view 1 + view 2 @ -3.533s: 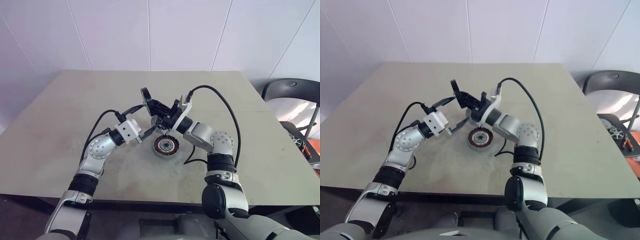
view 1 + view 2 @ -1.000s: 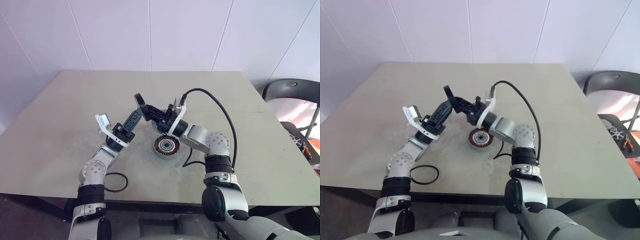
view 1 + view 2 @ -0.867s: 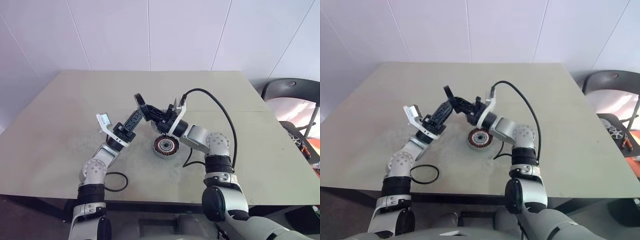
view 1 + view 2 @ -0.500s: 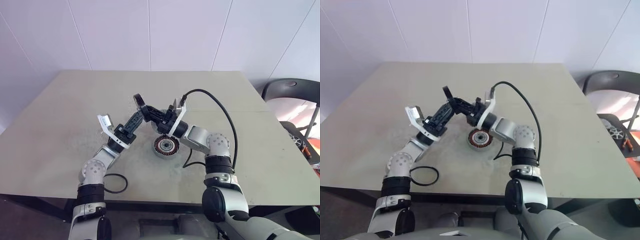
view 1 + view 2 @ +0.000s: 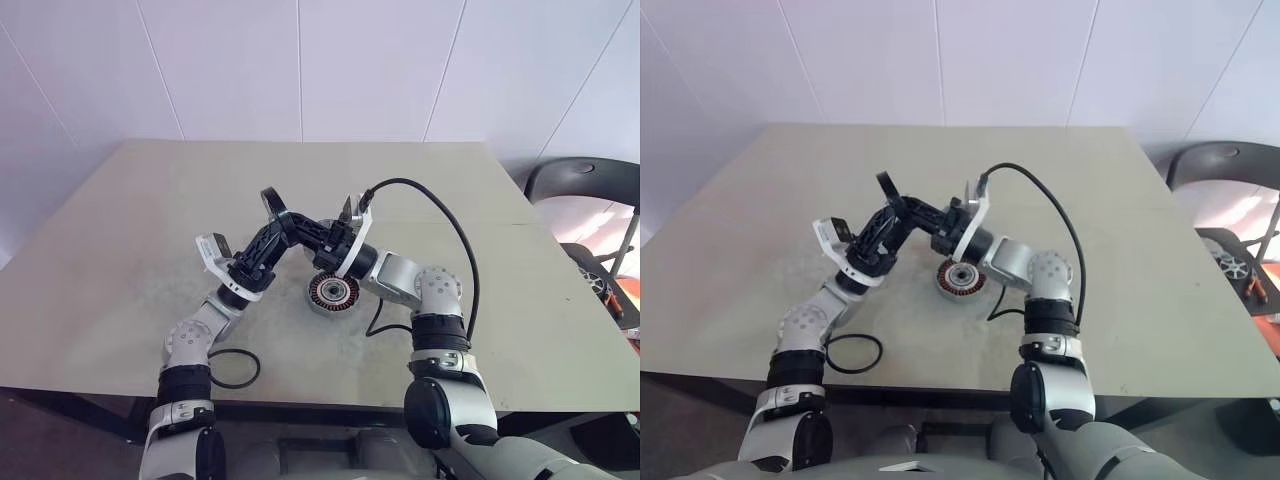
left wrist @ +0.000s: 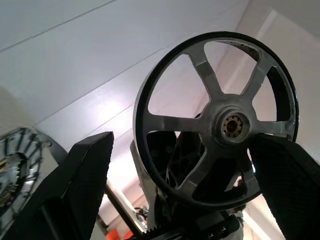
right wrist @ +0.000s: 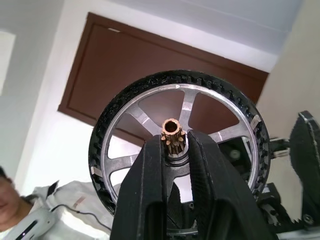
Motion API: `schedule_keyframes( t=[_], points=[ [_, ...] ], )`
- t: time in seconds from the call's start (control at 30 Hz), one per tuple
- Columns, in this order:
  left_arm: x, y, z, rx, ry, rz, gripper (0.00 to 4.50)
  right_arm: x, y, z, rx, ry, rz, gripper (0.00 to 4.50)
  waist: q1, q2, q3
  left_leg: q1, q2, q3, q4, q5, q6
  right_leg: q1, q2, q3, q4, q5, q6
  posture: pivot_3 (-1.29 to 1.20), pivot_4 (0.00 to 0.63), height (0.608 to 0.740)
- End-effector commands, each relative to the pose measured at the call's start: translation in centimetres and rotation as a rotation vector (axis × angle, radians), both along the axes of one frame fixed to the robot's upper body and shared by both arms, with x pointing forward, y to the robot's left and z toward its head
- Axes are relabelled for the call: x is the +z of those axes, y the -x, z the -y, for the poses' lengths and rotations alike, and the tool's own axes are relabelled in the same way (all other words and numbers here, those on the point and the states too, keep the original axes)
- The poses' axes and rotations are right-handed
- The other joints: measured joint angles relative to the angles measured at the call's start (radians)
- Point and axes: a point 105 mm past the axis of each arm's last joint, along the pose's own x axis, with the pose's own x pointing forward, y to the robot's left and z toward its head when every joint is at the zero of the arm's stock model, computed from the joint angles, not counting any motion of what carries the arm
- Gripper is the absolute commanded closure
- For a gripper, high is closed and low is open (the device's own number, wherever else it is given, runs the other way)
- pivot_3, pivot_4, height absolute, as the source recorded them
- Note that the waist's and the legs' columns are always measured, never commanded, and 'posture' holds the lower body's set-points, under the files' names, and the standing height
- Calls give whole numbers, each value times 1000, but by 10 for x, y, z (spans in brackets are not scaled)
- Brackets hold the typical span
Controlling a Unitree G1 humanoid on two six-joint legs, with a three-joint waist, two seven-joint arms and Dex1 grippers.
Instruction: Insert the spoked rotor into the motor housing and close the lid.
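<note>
Spoked rotor [image 7: 177, 145]: held on edge above the table [image 5: 130, 230], clamped at its brass-toothed hub by the closed jaws of the right gripper [image 7: 176, 150]. Left gripper [image 6: 170, 165]: jaws spread wide to either side of the rotor's black rim, not seen touching it. Motor housing [image 5: 332, 293]: upright on the table just below both grippers, copper windings exposed

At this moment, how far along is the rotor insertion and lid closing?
Early. The spoked rotor is up in the air, pinched at its hub by the right gripper; the left gripper stands open around its rim. The motor housing sits empty on the table. Inserting the rotor and closing the lid remain.
</note>
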Motion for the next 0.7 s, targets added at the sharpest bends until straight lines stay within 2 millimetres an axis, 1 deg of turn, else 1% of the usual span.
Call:
schedule_keyframes(
  t=[0.03, 0.33, 0.53, 0.63, 0.7],
  points=[
    [10, -1, -7, -6, 63, 35, 46, 26, 16, -6, 85, -95, 94, 4201, 0, 0, 0, 0, 0, 0, 0, 0, 0, 0, 0, 0, 0, 0, 0, 0, 0, 740],
    [18, 3, -16, -5, 125, 75, 46, 33, 20, -4, 120, -147, 113, 4201, 0, 0, 0, 0, 0, 0, 0, 0, 0, 0, 0, 0, 0, 0, 0, 0, 0, 740],
    [14, 2, -18, 13, 114, 59, 46, 35, 14, 4, 86, -156, 122, 4201, 0, 0, 0, 0, 0, 0, 0, 0, 0, 0, 0, 0, 0, 0, 0, 0, 0, 740],
    [13, 2, -18, 12, 107, 59, 46, 35, 2, 9, 21, -146, 104, 4201, 0, 0, 0, 0, 0, 0, 0, 0, 0, 0, 0, 0, -1, 0, 0, 0, 0, 740],
    [13, 2, -18, 11, 107, 59, 46, 37, -1, 12, 4, -146, 108, 4201, 0, 0, 0, -1, 0, 0, 0, 0, 0, 0, 0, 0, -1, 0, 0, 0, 0, 740]
  ],
)
